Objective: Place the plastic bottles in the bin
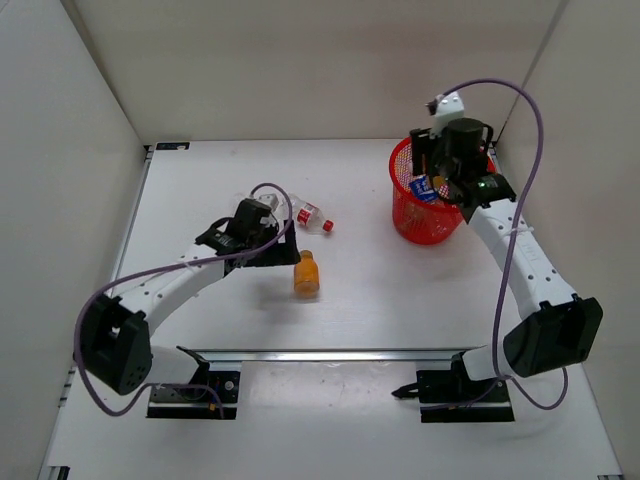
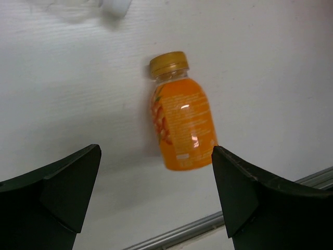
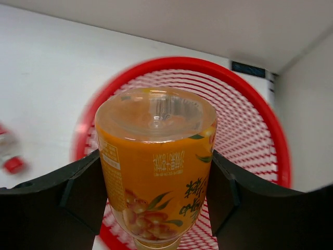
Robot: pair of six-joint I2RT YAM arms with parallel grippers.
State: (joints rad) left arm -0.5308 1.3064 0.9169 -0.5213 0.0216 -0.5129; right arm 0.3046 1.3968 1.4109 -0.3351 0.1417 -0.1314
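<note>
My right gripper (image 3: 156,172) is shut on an orange bottle (image 3: 156,140), held base toward the camera over the red mesh bin (image 3: 252,94). In the top view the bin (image 1: 403,218) stands at the back right under the right gripper (image 1: 452,170), with a blue-labelled bottle (image 1: 424,188) inside. A second orange bottle (image 1: 306,273) lies on the table. My left gripper (image 2: 156,151) hangs open just above it (image 2: 182,127), touching nothing. A clear bottle with a red label and cap (image 1: 312,217) lies behind it.
White walls close in the table on the left, back and right. A metal rail (image 1: 330,354) runs across the near side, also in the left wrist view (image 2: 208,224). A blurred white cap (image 2: 114,6) shows at the top edge of that view.
</note>
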